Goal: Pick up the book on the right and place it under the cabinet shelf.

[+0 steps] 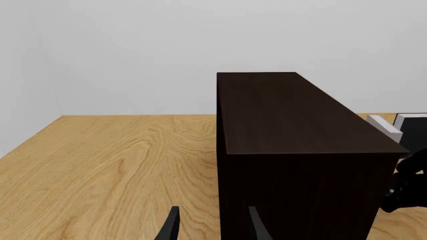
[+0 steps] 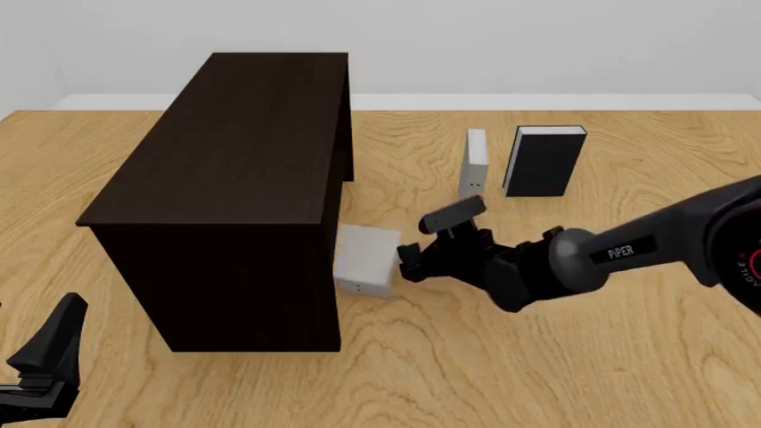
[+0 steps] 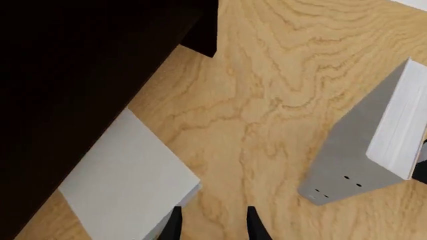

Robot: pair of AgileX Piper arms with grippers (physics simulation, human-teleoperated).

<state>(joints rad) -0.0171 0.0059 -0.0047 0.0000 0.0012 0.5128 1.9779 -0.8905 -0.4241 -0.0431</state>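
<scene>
The book [image 2: 366, 259] is plain light-grey and lies flat on the table, one side tucked under the right edge of the dark-brown cabinet shelf [image 2: 238, 152]. In the right wrist view the book [image 3: 123, 180] runs beneath the cabinet's [image 3: 67, 60] overhang. My right gripper [image 2: 407, 260] hovers just right of the book's free edge; its fingers [image 3: 172, 226] stand open with bare wood between them. My left gripper [image 1: 212, 227] is open at the near left end of the cabinet [image 1: 293, 115], holding nothing.
A narrow grey-white book [image 2: 473, 165] stands edge-on behind the right arm, with a black-covered book [image 2: 544, 160] upright beside it. The narrow book [image 3: 373, 145] also shows in the right wrist view. The wooden table [image 2: 618, 374] stretches to a pale back wall.
</scene>
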